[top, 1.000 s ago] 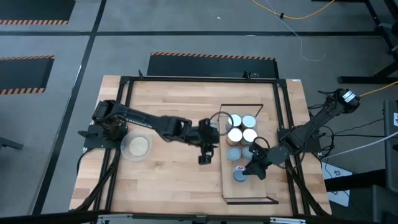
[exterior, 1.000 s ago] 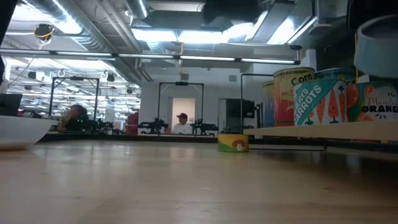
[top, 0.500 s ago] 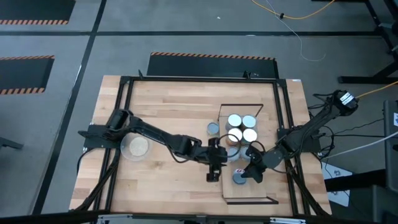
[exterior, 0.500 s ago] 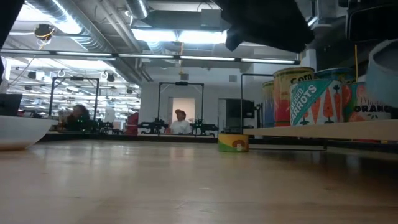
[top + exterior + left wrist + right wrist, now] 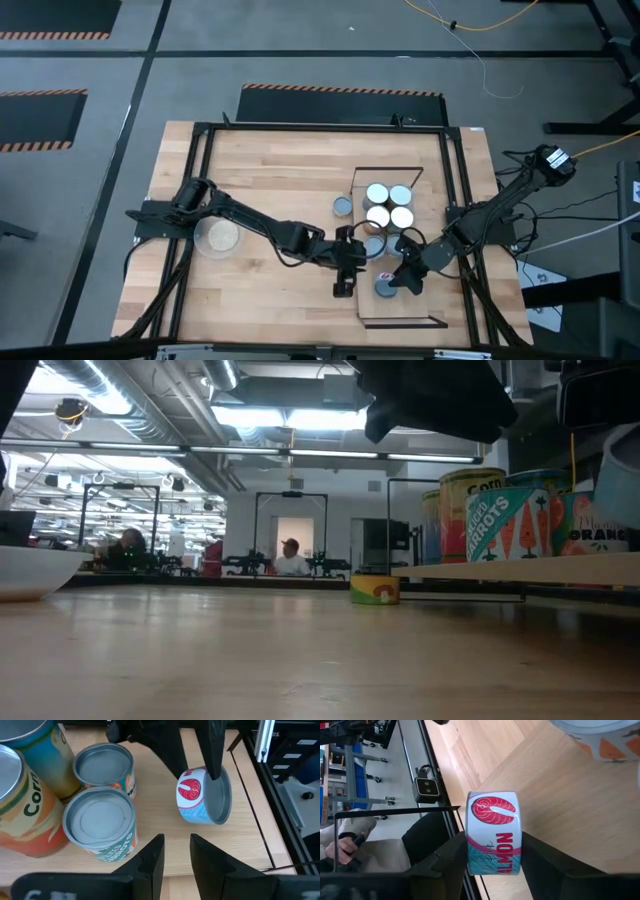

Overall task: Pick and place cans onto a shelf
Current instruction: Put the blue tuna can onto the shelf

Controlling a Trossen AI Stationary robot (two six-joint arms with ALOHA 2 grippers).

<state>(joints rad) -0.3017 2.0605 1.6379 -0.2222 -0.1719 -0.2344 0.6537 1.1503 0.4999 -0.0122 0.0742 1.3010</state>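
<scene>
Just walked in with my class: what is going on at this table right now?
A two-armed robot is stacking cans onto a low wooden shelf. The right hand is shut on a salmon can at the shelf. The left hand, open and empty, hangs just beside it. Several cans already stand grouped on the shelf, and one small can waits on the table.

Wood, printed labels and dull metal

The table [image 5: 270, 170] is planked wood with a matt, lightly grained face; the shelf [image 5: 215, 855] across the middle of the left wrist view is paler, smooth wood edged by thin black metal. The salmon can [image 5: 495, 834] wears a glossy printed paper label, and its lid [image 5: 220, 795] is dull grey metal. The carrot can [image 5: 100, 825] has a brushed, ridged metal top. The fingers [image 5: 150, 862] look like matt black plastic.
</scene>
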